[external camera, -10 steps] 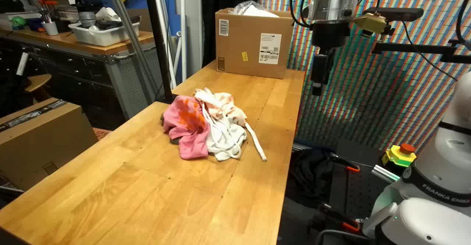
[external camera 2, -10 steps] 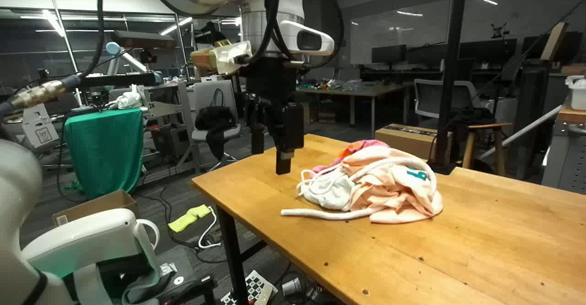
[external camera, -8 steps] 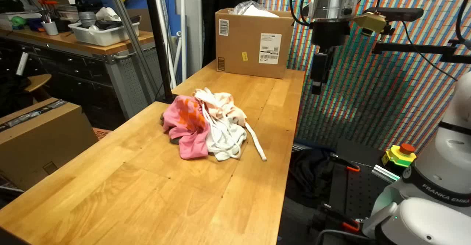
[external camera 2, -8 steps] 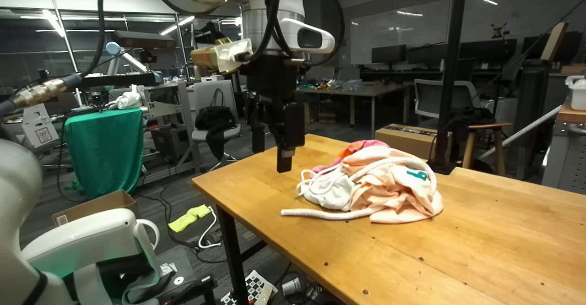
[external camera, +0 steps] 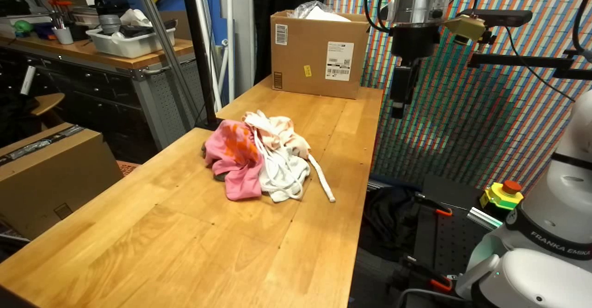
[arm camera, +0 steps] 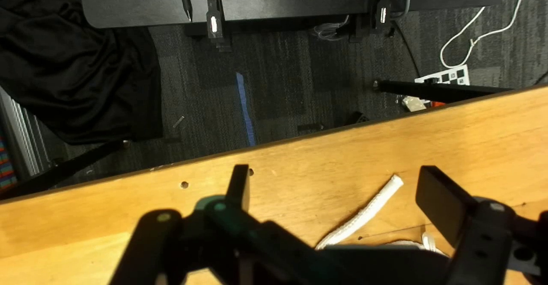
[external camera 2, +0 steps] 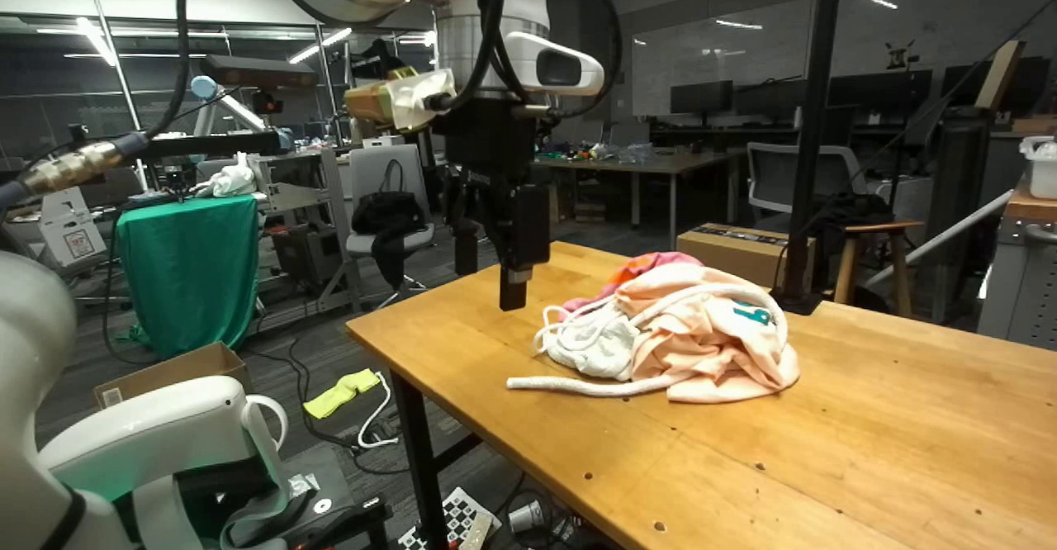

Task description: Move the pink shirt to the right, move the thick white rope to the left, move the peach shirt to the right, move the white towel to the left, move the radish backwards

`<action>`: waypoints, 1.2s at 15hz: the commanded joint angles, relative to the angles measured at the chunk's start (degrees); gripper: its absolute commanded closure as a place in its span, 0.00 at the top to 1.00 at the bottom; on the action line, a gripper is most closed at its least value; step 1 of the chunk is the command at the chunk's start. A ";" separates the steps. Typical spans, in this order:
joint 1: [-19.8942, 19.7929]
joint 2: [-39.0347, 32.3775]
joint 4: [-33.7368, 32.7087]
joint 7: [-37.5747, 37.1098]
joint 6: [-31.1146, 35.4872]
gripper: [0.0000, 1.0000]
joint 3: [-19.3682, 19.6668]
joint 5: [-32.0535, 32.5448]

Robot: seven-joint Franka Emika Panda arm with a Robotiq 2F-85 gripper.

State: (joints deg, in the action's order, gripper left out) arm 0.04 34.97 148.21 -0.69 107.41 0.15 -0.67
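The black fingers [arm camera: 444, 206] are wide apart, up in the air, one near the middle of the wrist view and one at its right. Between them in that view, an end of the thick white rope [arm camera: 365, 215] lies on the tabletop [arm camera: 317, 169]. In an exterior view, the rope curls over the peach shirt [external camera 2: 702, 343], right of the middle of the frame. The bunched-up white towel [external camera 2: 596, 353] touches the peach shirt's left side. In an exterior view, the pink shirt [external camera: 232, 165], with orange on it, touches the white towel, just left of the middle. A cardboard box [external camera: 303, 53] stands on the tabletop, at that frame's top.
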 commanded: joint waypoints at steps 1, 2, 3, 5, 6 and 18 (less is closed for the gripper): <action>0.27 -1.65 -1.73 0.16 -0.36 1.00 -0.64 0.38; 0.52 -2.75 -2.84 -0.12 -0.34 1.00 -1.33 0.77; 0.67 -3.44 -3.56 -0.36 -0.43 1.00 -1.86 1.02; 1.24 -5.74 -6.16 -1.17 -0.73 1.00 -3.47 1.39; 1.55 -7.38 -7.95 -1.44 -1.35 1.00 -4.35 1.69; 3.58 -30.99 -33.41 -0.47 2.08 1.00 -8.36 15.08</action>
State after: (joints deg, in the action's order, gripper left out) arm 2.73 10.87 122.70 -1.55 108.64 -8.04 11.05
